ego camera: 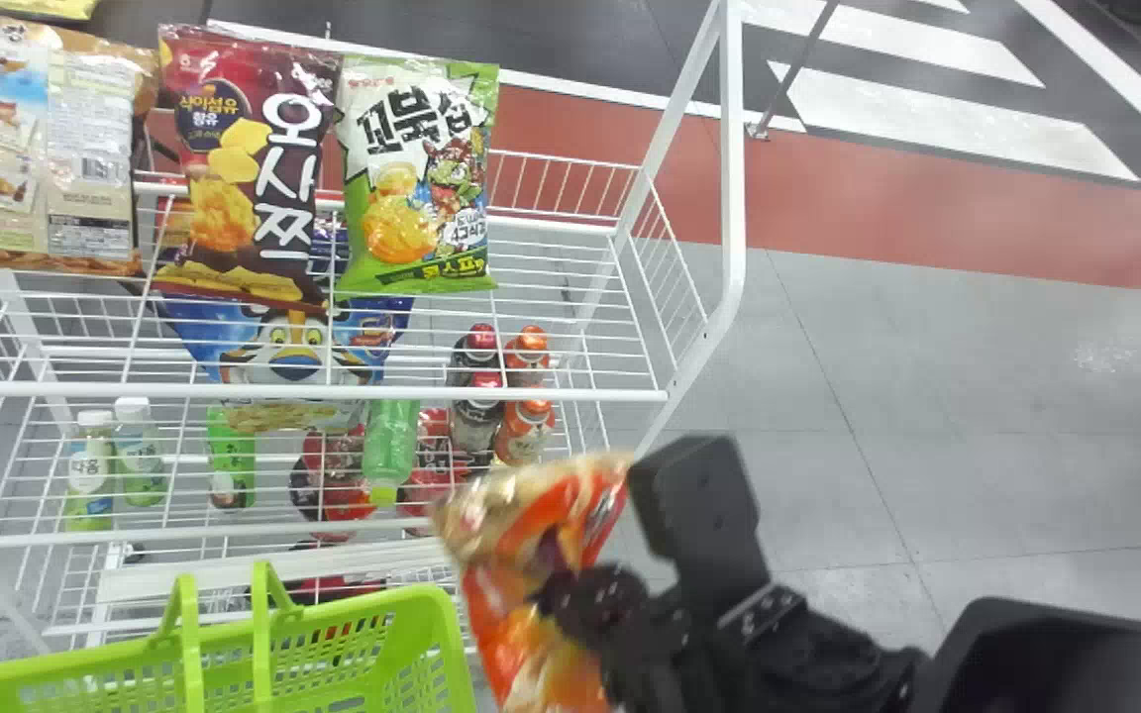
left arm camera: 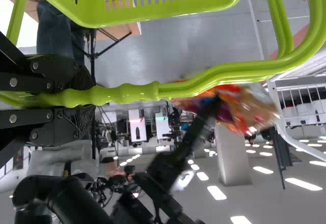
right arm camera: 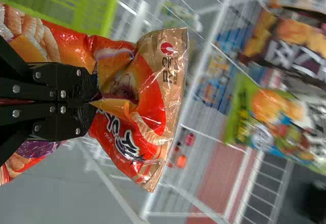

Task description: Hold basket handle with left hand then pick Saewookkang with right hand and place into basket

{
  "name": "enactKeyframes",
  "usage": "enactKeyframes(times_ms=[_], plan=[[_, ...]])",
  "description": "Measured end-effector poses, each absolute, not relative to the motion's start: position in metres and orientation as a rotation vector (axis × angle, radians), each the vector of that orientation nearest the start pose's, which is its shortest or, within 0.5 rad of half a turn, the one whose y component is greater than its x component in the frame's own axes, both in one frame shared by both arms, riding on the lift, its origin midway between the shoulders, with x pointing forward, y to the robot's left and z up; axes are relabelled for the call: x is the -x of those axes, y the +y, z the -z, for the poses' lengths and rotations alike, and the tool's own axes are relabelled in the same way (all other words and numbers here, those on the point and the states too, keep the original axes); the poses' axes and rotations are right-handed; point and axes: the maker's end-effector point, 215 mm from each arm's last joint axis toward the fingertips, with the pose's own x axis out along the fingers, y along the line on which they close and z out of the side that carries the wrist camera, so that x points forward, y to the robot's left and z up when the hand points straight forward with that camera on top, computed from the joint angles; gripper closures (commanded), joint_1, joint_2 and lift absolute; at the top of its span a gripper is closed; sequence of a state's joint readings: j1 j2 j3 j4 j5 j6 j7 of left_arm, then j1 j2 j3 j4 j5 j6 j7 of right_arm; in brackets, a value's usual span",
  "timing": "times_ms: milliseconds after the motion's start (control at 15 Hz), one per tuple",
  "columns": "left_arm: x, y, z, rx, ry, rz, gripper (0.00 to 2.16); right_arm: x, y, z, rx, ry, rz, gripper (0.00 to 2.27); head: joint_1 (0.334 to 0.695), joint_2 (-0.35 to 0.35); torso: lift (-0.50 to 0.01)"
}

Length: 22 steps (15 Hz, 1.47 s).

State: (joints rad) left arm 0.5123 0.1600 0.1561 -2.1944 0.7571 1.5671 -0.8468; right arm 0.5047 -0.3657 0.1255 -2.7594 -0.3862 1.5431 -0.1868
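Right tool (ego camera: pixel 563 596) is found clamped on the Saewookkang (ego camera: pixel 531 515), lower centre of the frame — just right of the green basket (ego camera: pixel 412 598), lower left. Basket handle (left arm camera: pixel 204 83) is gripped by the left tool (left arm camera: pixel 86 98).

Handle (ego camera: pixel 261 644) crosses basket (ego camera: pixel 446 619) opening; free gap to right; white rack (ego camera: pixel 732 198) beyond.
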Motion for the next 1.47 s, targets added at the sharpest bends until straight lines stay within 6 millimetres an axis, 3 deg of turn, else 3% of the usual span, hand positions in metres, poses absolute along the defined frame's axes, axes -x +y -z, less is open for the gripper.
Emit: enactKeyframes(times_ms=[267, 533, 867, 1067, 1133, 1200, 1267, 1467], plan=[[-0.172, 0.042, 0.395, 1.007, 1.153, 1.102, 2.09, -0.238, -0.123, 0.400, 0.196, 0.956, -0.482, 2.25, 0.695, -0.275, -0.017], [-0.171, 0.039, 0.390, 0.992, 1.145, 1.117, 2.09, -0.211, -0.073, 0.409, 0.131, 0.998, -0.595, 2.25, 0.695, -0.134, -0.017], [-0.169, 0.034, 0.386, 0.989, 1.142, 1.135, 2.09, -0.186, -0.044, 0.462, 0.146, 1.131, -0.665, 2.25, 0.695, -0.038, -0.017], [-0.167, 0.031, 0.385, 0.987, 1.145, 1.145, 2.09, -0.181, -0.036, 0.493, 0.167, 1.196, -0.677, 2.15, 0.695, -0.022, -0.017], [-0.167, 0.031, 0.385, 0.987, 1.145, 1.145, 2.09, -0.183, -0.031, 0.499, 0.157, 1.198, -0.687, 1.78, 0.695, -0.002, -0.017], [-0.167, 0.031, 0.384, 0.988, 1.145, 1.146, 2.09, -0.188, -0.023, 0.504, 0.140, 1.186, -0.698, 0.76, 0.695, 0.019, -0.017], [-0.167, 0.031, 0.384, 0.987, 1.144, 1.146, 2.09, -0.194, -0.018, 0.507, 0.131, 1.168, -0.698, 0.00, 0.695, 0.037, -0.017], [-0.168, 0.032, 0.385, 0.990, 1.144, 1.145, 2.09, -0.208, -0.019, 0.511, 0.139, 1.136, -0.685, 0.06, 0.695, 0.051, -0.017]])
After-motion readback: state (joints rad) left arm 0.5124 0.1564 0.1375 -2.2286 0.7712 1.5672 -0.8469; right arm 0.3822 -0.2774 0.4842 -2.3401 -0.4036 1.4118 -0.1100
